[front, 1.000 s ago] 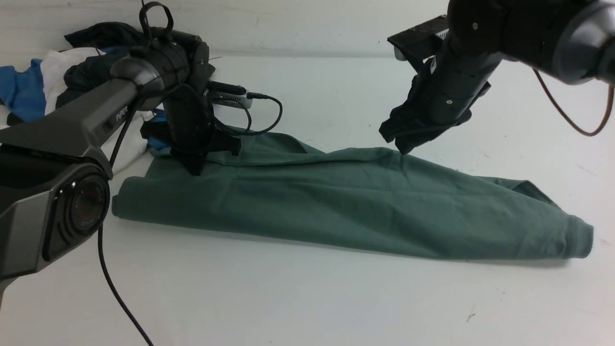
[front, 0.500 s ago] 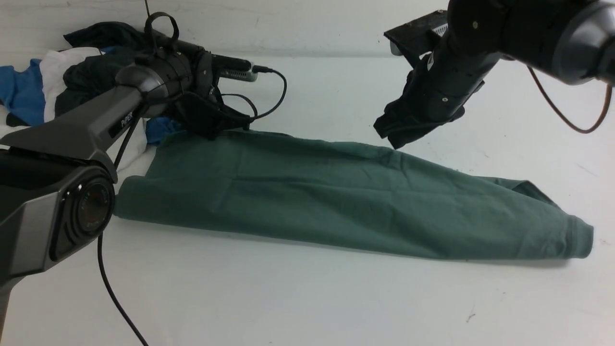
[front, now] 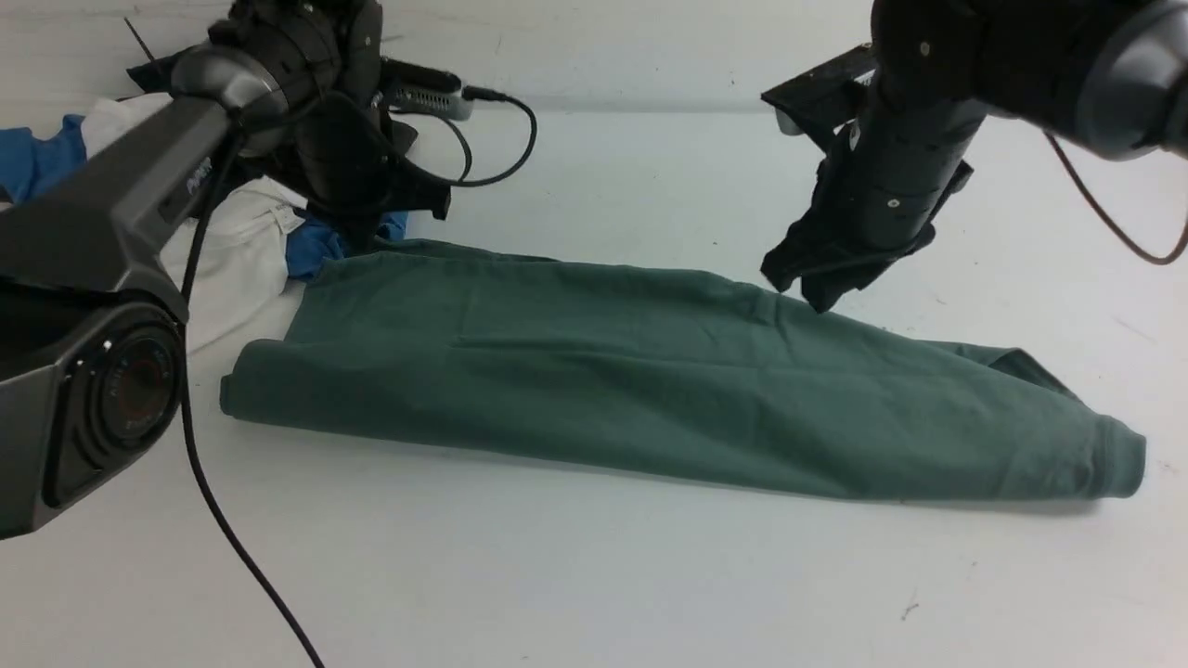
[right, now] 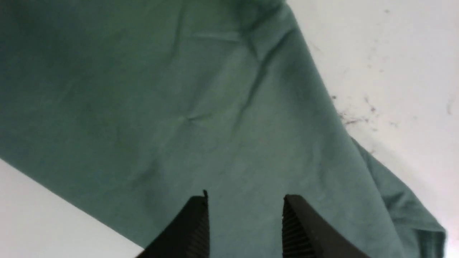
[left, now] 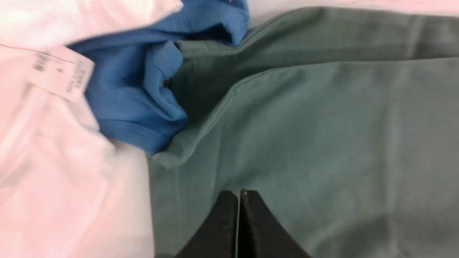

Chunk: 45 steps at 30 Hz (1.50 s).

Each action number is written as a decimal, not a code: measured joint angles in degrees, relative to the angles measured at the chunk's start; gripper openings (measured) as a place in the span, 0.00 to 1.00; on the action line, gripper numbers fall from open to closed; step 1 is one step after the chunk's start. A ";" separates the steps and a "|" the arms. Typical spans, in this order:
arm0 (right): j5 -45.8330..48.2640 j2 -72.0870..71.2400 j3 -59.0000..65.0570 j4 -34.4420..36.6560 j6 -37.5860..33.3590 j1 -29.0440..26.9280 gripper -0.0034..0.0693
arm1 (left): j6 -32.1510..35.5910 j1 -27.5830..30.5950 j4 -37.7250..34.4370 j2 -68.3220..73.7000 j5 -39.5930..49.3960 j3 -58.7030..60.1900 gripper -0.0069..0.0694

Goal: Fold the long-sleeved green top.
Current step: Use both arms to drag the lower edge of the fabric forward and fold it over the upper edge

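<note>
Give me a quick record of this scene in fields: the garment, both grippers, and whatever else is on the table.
green top: lying flat on the white table, folded into a long band
left gripper: shut, empty, over the top's far-left corner
right gripper: open, empty, over the top's far edge
nearby: white garment and blue garment beside the top's far-left corner

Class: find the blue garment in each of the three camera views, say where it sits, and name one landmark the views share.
Front view: blue garment upper left, wedged between the white garment and the green top's far corner.
Left wrist view: there, again between white garment and green top.
Right wrist view: not in it; only green top and table.
Shared landmark: the green top.
</note>
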 joint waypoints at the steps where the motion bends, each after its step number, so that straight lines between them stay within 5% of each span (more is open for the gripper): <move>1: 0.00 -0.53 0.38 -0.09 0.36 -1.10 0.36 | 0.53 0.00 -0.61 -1.19 0.25 0.00 0.09; 6: 0.06 -2.91 3.04 4.54 1.17 -13.05 0.25 | 2.84 0.00 -6.13 -6.50 0.31 4.62 0.09; 11: 0.16 -0.40 4.32 10.36 0.95 -21.42 0.32 | 4.57 -0.05 -11.70 -8.30 0.31 13.67 0.09; 20: -0.09 8.78 4.32 10.69 -2.88 -21.93 0.59 | 8.79 -0.05 -17.11 -8.60 0.04 19.00 0.09; 27: -0.33 11.44 4.32 11.01 -3.74 -21.24 0.60 | 10.04 -0.05 -17.37 -8.66 -0.07 19.00 0.09; 30: -0.37 11.44 4.32 11.01 -6.10 -20.94 0.48 | 10.75 -0.05 -17.37 -8.66 -0.07 19.00 0.09; 36: -0.37 11.29 3.40 11.01 -7.09 -20.64 0.07 | 11.01 -0.05 -17.49 -8.66 -0.07 19.00 0.09; 45: -0.32 4.24 2.85 6.46 -5.09 -20.64 0.05 | 11.38 -0.05 -17.49 -8.66 -0.07 19.00 0.09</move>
